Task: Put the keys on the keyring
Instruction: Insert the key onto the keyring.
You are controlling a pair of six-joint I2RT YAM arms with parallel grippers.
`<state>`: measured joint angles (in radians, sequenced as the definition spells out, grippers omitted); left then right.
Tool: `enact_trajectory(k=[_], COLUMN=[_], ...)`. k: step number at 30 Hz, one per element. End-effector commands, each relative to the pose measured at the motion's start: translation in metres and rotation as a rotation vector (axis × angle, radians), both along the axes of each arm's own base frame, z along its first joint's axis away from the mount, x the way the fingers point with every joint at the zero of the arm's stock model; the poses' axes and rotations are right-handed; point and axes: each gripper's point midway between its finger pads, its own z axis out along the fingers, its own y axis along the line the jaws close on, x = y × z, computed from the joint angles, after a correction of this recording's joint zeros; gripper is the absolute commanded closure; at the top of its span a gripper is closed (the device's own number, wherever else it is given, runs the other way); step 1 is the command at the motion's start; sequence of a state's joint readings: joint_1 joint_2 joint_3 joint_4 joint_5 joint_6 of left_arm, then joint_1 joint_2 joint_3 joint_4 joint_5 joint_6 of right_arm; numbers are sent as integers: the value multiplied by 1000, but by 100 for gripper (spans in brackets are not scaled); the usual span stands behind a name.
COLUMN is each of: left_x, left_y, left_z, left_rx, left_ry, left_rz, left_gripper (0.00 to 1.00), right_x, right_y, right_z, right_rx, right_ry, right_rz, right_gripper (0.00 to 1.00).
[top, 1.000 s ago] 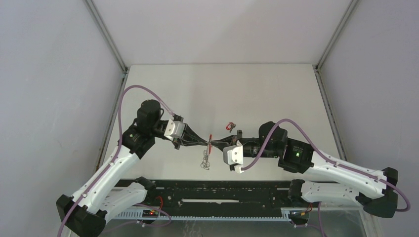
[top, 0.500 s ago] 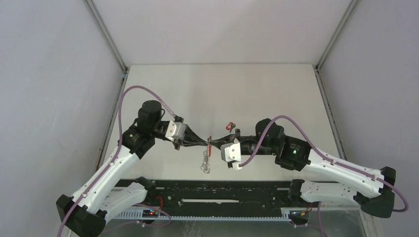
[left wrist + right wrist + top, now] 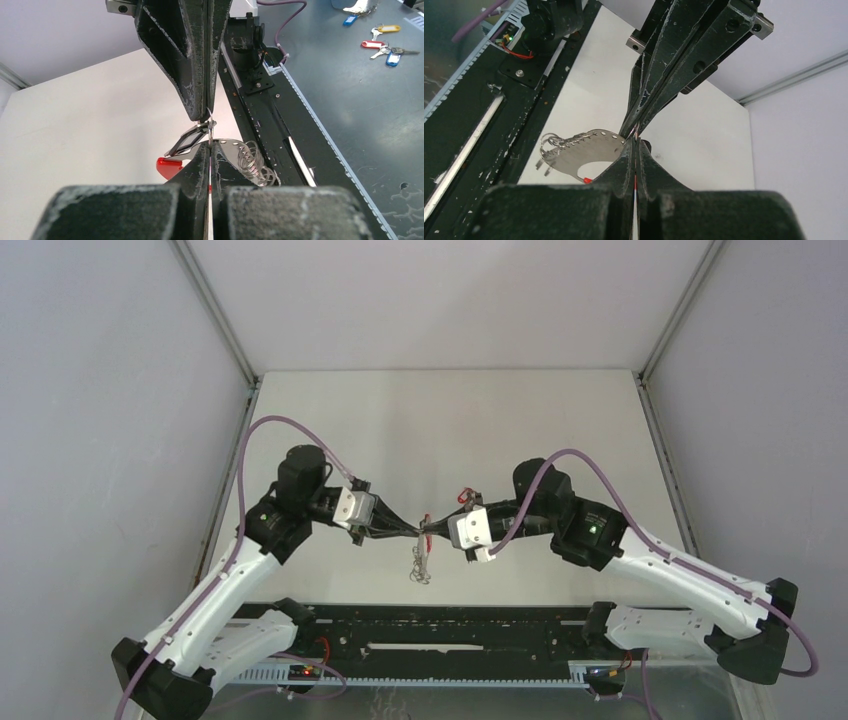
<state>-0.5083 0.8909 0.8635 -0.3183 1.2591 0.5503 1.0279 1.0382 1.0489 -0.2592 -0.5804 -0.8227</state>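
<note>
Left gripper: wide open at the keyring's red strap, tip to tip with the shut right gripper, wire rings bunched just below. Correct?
No: the left gripper is shut, jaws pressed together at the keyring's red strap, as the left wrist view shows. The rest stands: tip to tip with the shut right gripper, wire rings just below.

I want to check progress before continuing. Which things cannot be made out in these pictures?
Wire rings, top view: too small to count.
Keyring, left wrist view: thin wire, mostly hidden between left pincer and right pincer.
Red strap, right wrist view: nearly all behind the right pincer.
</note>
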Motion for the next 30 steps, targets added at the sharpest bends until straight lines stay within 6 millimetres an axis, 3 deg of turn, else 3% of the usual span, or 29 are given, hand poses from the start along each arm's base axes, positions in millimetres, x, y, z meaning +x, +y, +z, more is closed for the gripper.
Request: enact_trajectory(k=[1, 13, 30], left_x=[-2, -6, -5], left_y=[1, 2, 0], left_z=[-1, -2, 4], left_rx=[-6, -2, 4], left_ry=[-27, -18, 3], left_rz=[-1, -8, 2], left_gripper=[100, 100, 100], right_x=[-11, -3, 5], right_y=[6, 12, 34], right_z=[25, 29, 16], right_rx=[54, 57, -18], right_ry=[18, 25, 95], right_rz=[82, 109, 76], right_gripper=[100, 100, 100])
